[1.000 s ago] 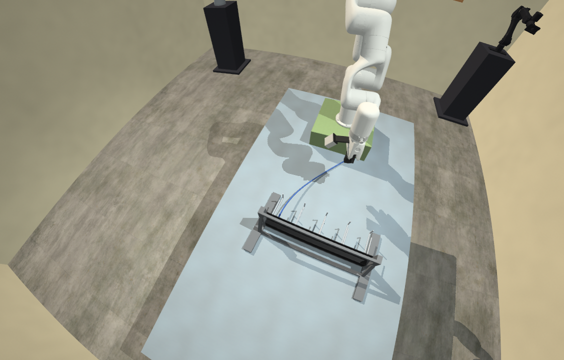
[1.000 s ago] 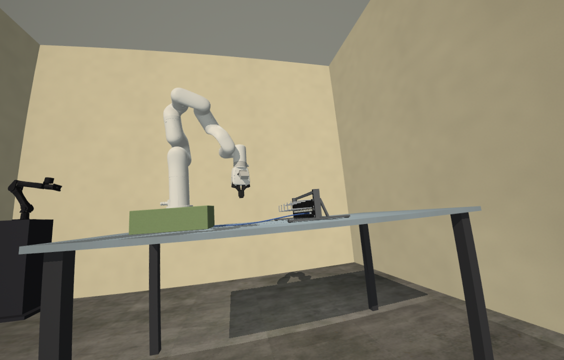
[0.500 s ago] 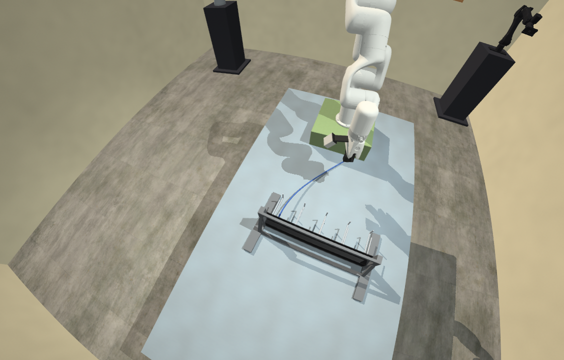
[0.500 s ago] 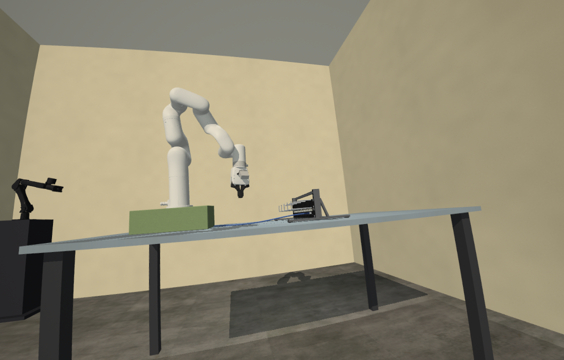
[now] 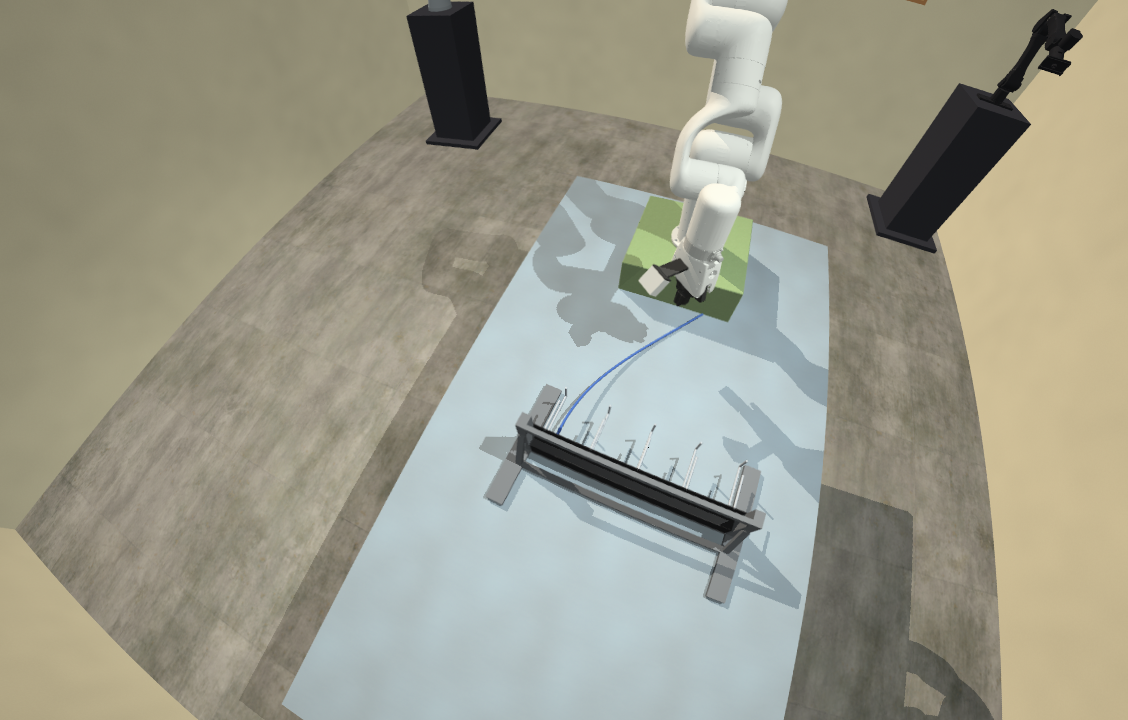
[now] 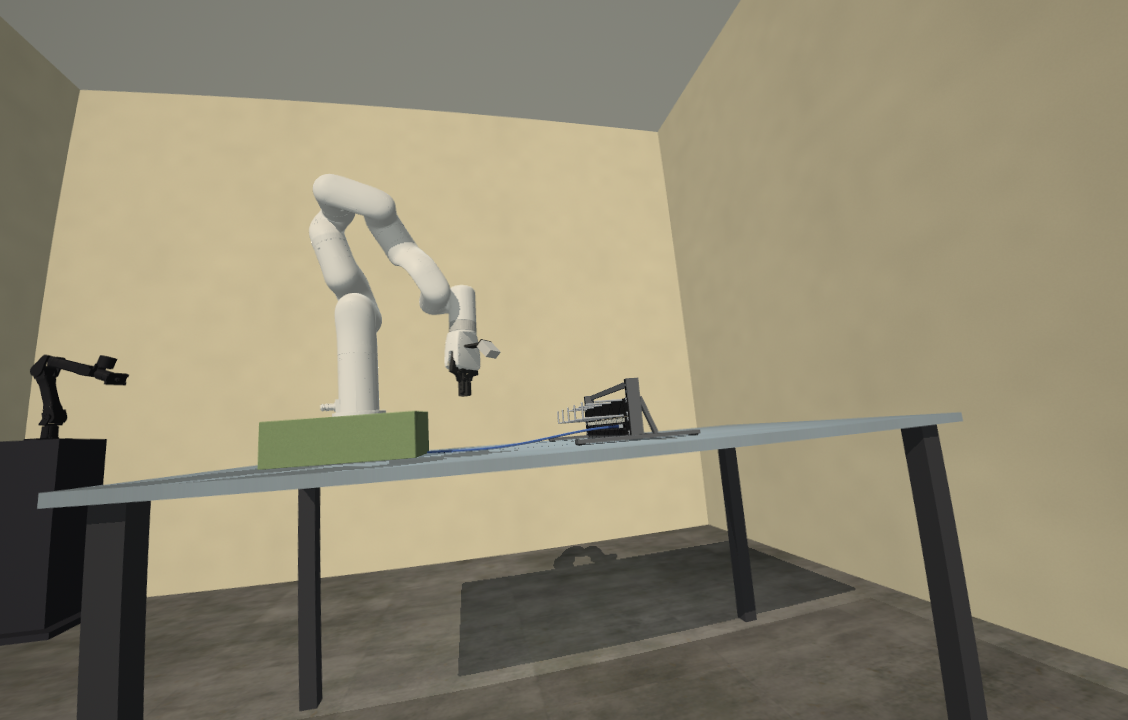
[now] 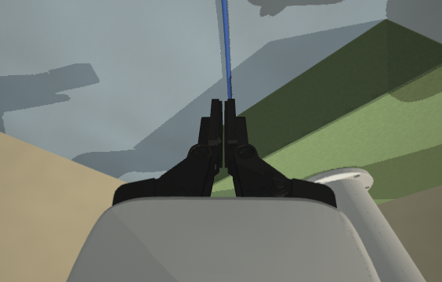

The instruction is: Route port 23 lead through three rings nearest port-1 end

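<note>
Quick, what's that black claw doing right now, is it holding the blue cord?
Gripper: shut and holding nothing; it hangs above the table, and the blue lead lies on the table below it.

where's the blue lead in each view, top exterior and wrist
Top: the blue lead curves mid-frame from the rack to the green block.
Exterior: a thin line on the table, right of the block.
Wrist: top centre, beyond the shut gripper.
Shared landmark: the green block.

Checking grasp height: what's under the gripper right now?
Under the shut, empty gripper: the table, beside the green block. The blue lead runs up to the fingertips; its end is hidden behind them.
</note>
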